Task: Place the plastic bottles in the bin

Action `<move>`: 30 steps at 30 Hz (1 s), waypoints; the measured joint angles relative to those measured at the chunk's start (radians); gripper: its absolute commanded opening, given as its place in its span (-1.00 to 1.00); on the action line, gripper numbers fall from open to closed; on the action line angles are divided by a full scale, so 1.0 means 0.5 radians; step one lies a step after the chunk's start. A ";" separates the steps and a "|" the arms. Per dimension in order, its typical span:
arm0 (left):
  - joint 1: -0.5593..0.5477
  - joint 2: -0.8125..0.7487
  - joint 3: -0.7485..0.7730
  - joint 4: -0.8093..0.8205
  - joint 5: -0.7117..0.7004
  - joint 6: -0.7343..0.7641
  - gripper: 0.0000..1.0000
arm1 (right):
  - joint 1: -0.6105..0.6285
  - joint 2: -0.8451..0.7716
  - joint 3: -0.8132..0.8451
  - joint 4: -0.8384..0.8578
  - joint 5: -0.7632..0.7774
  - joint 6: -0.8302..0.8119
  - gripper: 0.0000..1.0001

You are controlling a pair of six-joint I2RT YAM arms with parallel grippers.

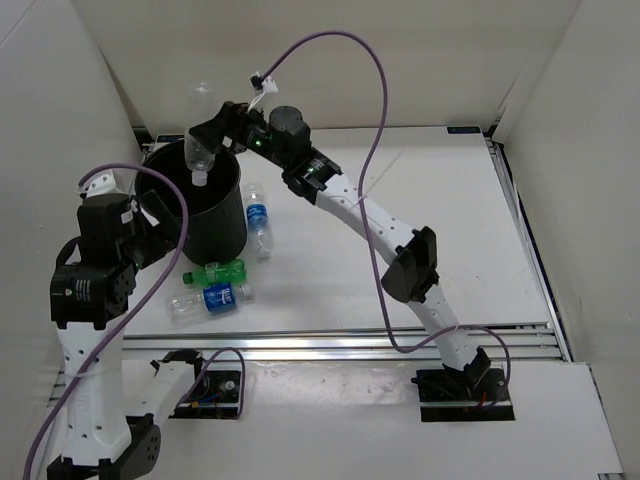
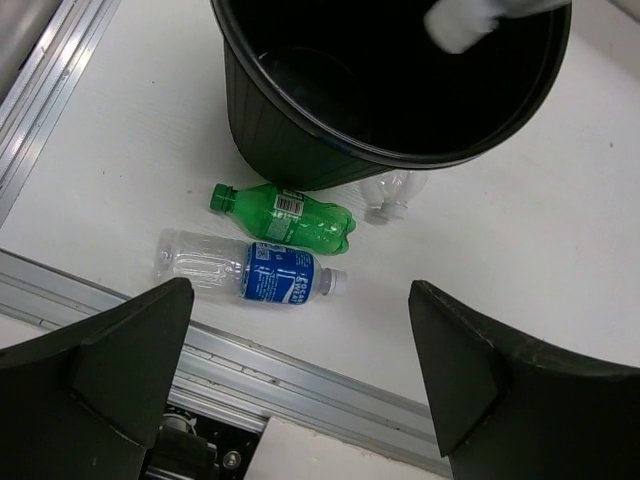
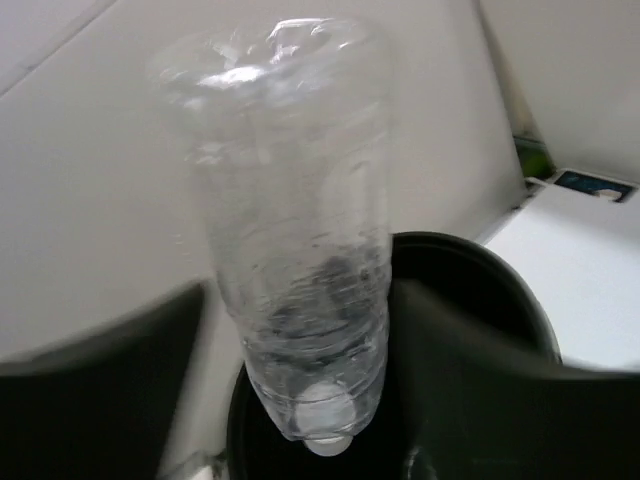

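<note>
My right gripper (image 1: 214, 131) is opening to release a clear plastic bottle (image 1: 201, 122), cap down over the open mouth of the black bin (image 1: 222, 228). In the right wrist view the bottle (image 3: 295, 230) hangs between the dark fingers (image 3: 470, 400), above the bin's rim (image 3: 495, 268). A green bottle (image 1: 215, 271) and a blue-labelled bottle (image 1: 210, 298) lie in front of the bin. Another blue-labelled bottle (image 1: 258, 220) lies at its right. My left gripper (image 1: 152, 236) is open and empty beside the bin's left side, above the two front bottles (image 2: 285, 212) (image 2: 250, 270).
An aluminium rail (image 1: 350, 343) runs along the table's near edge. White walls (image 1: 60, 120) close the left, back and right sides. Purple cables (image 1: 375, 110) arc over the right arm.
</note>
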 measured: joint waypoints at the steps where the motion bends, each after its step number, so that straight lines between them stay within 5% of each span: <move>1: -0.018 0.022 0.018 -0.011 -0.002 0.005 1.00 | 0.007 0.040 -0.001 0.028 0.053 -0.027 1.00; 6: -0.086 0.062 0.034 -0.031 -0.011 0.022 1.00 | -0.031 0.043 -0.041 -0.041 0.179 -0.172 1.00; 11: -0.106 0.009 0.031 -0.014 -0.074 0.024 1.00 | -0.179 -0.629 -0.586 -0.199 0.364 -0.122 1.00; 15: -0.108 -0.104 -0.039 0.072 -0.142 -0.025 1.00 | -0.670 -1.148 -0.762 -0.233 0.204 0.222 0.84; 17: -0.108 -0.197 -0.145 0.120 -0.169 -0.079 1.00 | -0.996 -1.201 -0.702 -0.276 0.070 0.387 0.92; 20: -0.108 -0.343 -0.371 0.185 -0.195 -0.169 1.00 | -1.170 -1.014 -0.562 -0.394 -0.280 0.542 1.00; 25: -0.108 -0.410 -0.623 0.206 -0.185 -0.346 1.00 | -1.081 -0.468 -0.958 -0.510 -0.845 0.616 1.00; 30: -0.108 -0.380 -0.678 0.223 -0.112 -0.476 1.00 | -1.025 0.214 -1.120 -0.784 -1.094 0.623 1.00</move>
